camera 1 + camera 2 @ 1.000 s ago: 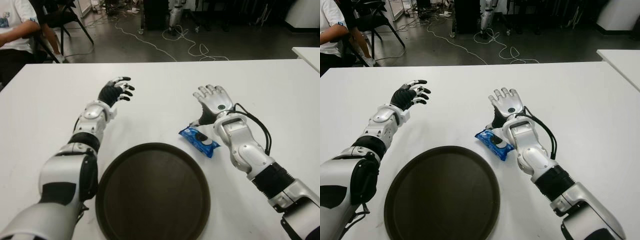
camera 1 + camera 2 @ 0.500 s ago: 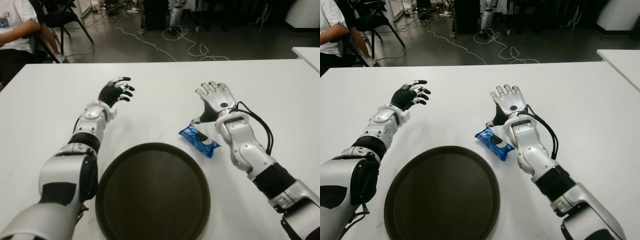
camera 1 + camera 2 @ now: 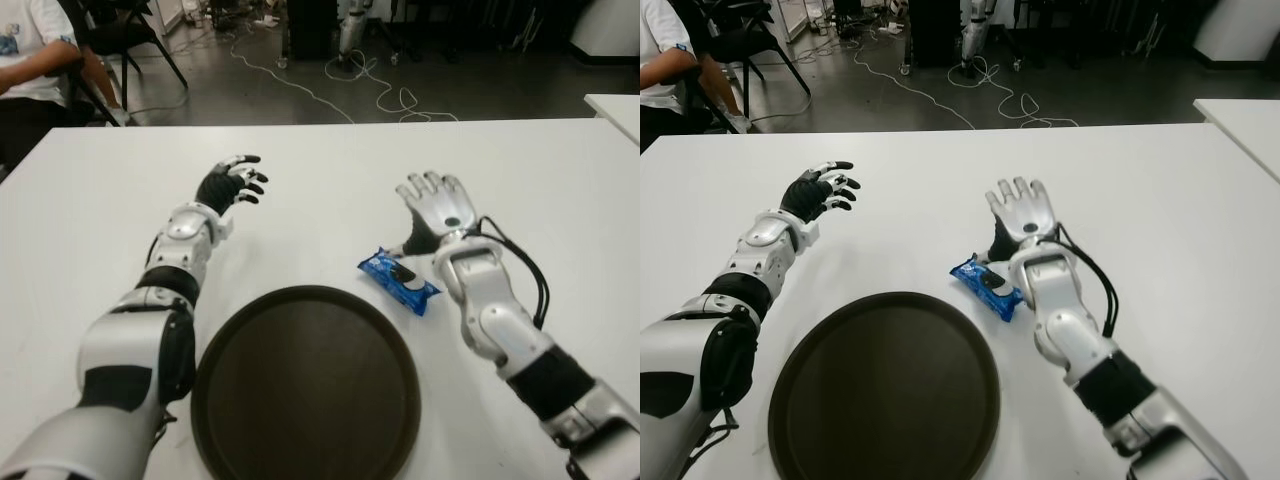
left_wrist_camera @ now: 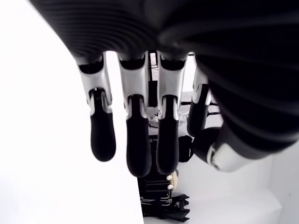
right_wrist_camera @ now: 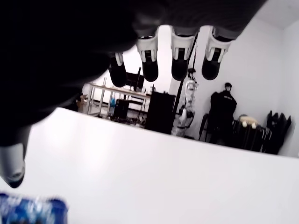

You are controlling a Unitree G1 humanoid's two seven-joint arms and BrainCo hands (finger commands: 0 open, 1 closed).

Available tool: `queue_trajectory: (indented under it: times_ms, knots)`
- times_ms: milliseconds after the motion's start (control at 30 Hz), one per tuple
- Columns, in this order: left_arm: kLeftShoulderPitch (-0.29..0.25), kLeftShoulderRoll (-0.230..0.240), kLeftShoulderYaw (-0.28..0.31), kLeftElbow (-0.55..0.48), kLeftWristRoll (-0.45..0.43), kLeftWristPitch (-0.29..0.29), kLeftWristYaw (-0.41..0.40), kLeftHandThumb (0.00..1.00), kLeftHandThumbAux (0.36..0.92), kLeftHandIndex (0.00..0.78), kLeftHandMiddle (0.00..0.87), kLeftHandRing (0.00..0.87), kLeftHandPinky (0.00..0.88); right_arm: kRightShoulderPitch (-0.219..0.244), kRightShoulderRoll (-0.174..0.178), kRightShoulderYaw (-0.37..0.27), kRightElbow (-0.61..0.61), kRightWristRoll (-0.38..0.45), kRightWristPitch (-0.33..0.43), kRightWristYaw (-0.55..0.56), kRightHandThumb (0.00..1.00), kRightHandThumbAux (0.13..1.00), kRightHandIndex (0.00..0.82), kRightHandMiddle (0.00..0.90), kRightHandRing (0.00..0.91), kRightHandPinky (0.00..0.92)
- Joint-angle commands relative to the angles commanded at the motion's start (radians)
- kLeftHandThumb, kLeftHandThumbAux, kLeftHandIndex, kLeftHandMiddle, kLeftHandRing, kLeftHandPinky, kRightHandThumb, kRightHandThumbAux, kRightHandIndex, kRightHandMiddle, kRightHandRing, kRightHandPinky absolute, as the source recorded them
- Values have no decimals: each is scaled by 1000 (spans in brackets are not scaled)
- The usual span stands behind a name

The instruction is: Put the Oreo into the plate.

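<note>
two robot hands hover with fingers spread and empty, the right hand (image 3: 434, 205) poised just beyond the oreo (image 3: 398, 280) lying on the counter (image 3: 320, 180) beside the plate (image 3: 305, 385), the left hand (image 3: 231, 182) idle farther left.

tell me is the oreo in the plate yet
No. The oreo pack lies on the table beside the plate, by the open right hand.

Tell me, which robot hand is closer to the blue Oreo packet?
Right. The right hand hovers open just past the blue Oreo packet, thumb close to it. The left hand is open far across the white table.
</note>
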Motion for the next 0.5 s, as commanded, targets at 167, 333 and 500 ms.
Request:
queue_trajectory:
  times_ms: [167,333,500]
  knots:
    - [1,1,-4,0,1,-1,0,120,600,279,490,514,502,16,0,-8,-8,-7,5,0,0,498,0,29,31,46]
    - [2,2,-8,0,0,-4,-3,125,601,269,483,510,501,28,7,-19,-11,-12,14,-5,0,500,0,30,30,48]
    - [3,2,-11,-1,0,-5,-3,132,610,272,484,504,498,39,8,-27,-14,-17,15,-6,0,506,0,36,37,52]
